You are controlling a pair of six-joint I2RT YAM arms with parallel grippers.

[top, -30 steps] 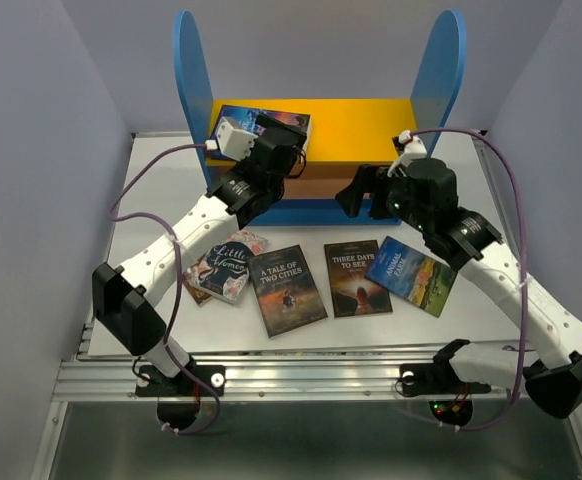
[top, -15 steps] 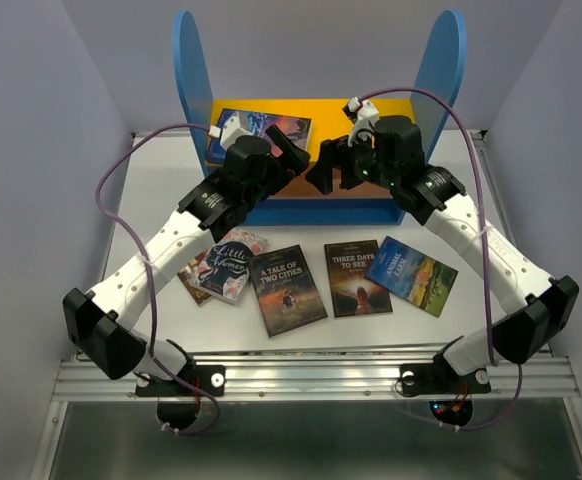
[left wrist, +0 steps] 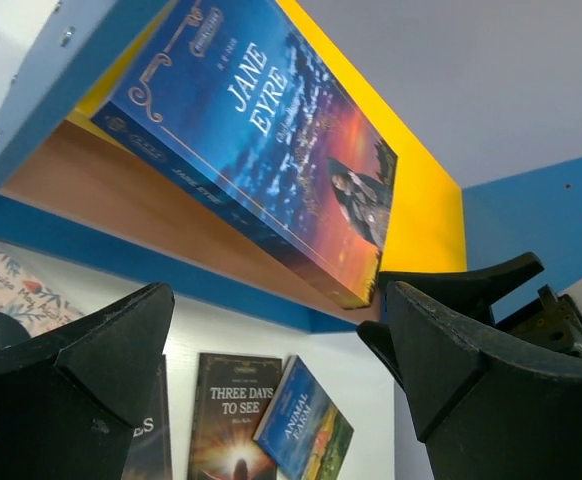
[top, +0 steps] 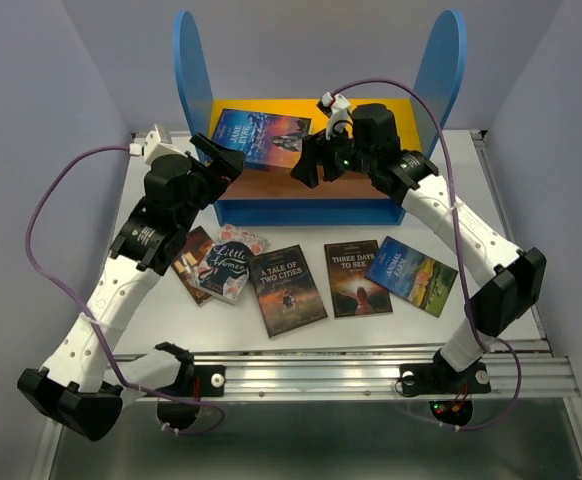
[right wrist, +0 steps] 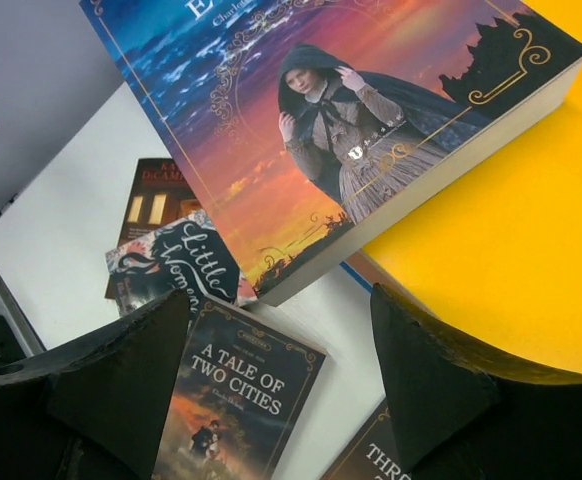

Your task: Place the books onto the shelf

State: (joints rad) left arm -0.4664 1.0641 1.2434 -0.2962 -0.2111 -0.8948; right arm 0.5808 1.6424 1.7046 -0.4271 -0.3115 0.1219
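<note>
The shelf (top: 441, 70) stands at the back with a yellow top board (top: 371, 115). One of the books, a blue "Jane Eyre" (top: 261, 135), lies flat on that board and overhangs its front edge. My left gripper (top: 219, 160) is open just left of the book, touching nothing. My right gripper (top: 309, 165) is open at the book's front right corner, with nothing between its fingers. In the right wrist view, Jane Eyre (right wrist: 341, 130) lies above the right gripper (right wrist: 281, 380). The left wrist view has Jane Eyre (left wrist: 271, 140) above the left gripper (left wrist: 281, 370).
Several books lie in a row on the white table: "Little Women" (top: 229, 265) on top of a dark book (top: 193, 262), "A Tale of Two Cities" (top: 287, 288), "Three Days to See" (top: 357, 277) and "Animal Farm" (top: 411, 275). The brown lower board (top: 301, 190) sits under the yellow one.
My left arm has drawn back to the left, off the book on the yellow board. My right arm has swung left to that book's corner, its jaws narrowing slightly.
</note>
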